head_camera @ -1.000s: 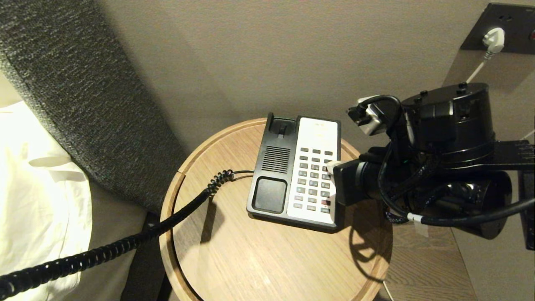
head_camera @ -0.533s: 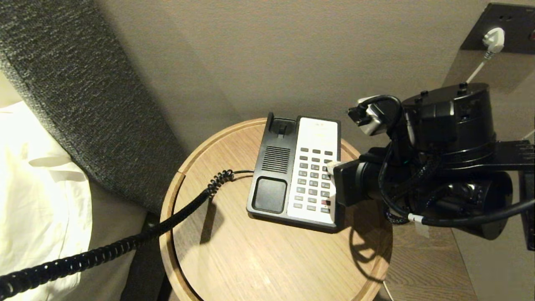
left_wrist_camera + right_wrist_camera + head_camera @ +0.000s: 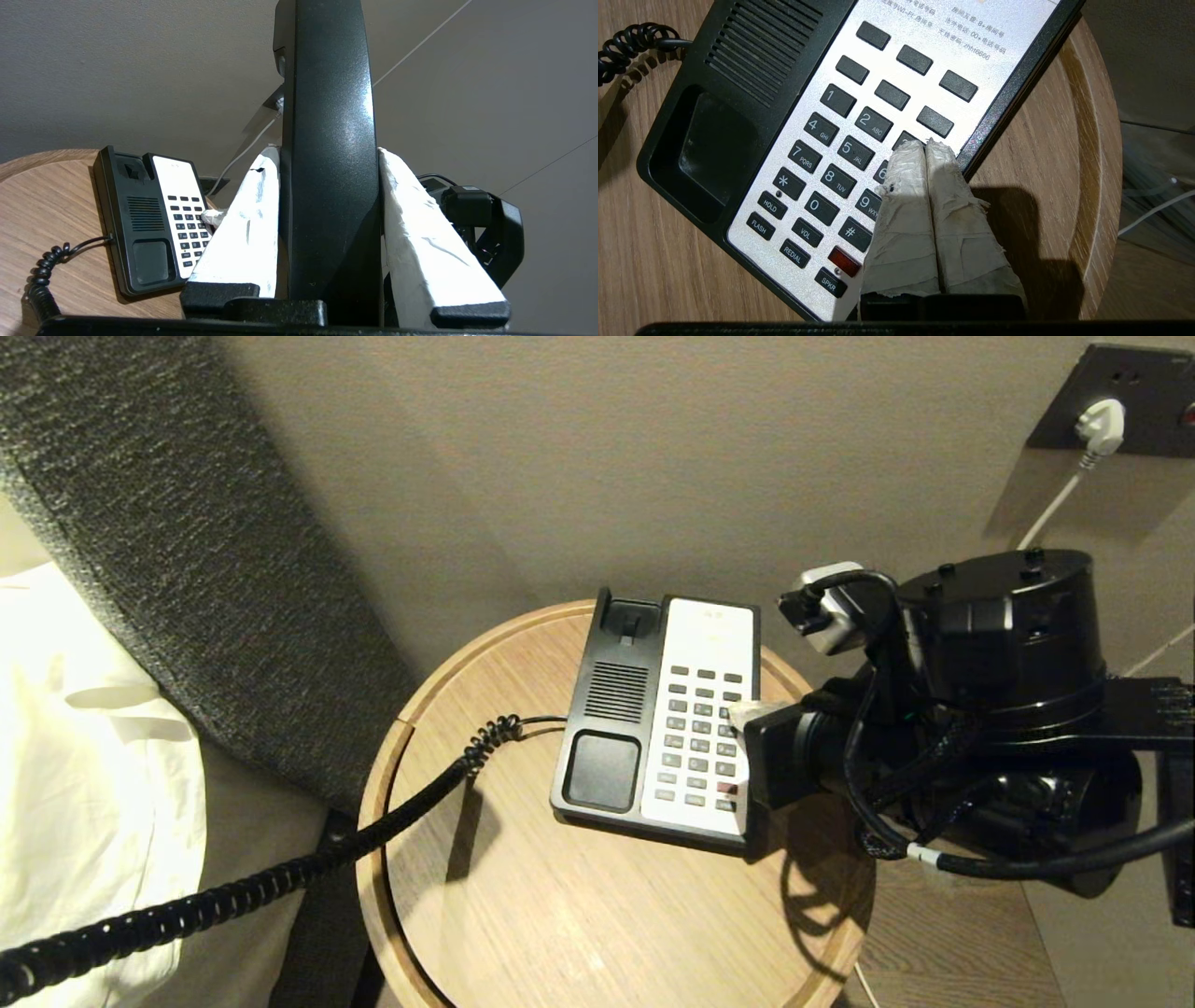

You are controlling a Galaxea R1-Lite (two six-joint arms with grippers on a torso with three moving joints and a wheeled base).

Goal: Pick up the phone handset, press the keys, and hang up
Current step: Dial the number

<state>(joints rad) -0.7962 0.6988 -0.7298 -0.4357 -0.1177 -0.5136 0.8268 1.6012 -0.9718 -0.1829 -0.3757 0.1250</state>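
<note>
The phone handset [image 3: 327,93], long and glossy black, stands upright between the white-wrapped fingers of my left gripper [image 3: 327,154], which is shut on it; neither shows in the head view. Its coiled cord [image 3: 280,877] runs from the lower left to the phone base [image 3: 607,709] on the round wooden table [image 3: 560,915]. The handset cradle on the base is empty. My right gripper [image 3: 742,711] reaches in from the right, shut, fingertips pressed together. Its tips [image 3: 924,144] rest on the right-hand column of the keys [image 3: 840,140], covering the 3 key.
A grey padded headboard [image 3: 187,541] and white bedding [image 3: 75,784] lie to the left. A wall socket with a white plug [image 3: 1102,425] is at the upper right. The table has a raised rim [image 3: 373,859]; the wall stands close behind it.
My right arm's wrist housing has dropped a little in the head view while the fingertips stay on the right column of keys. The phone, the cord and the left arm have not moved.
</note>
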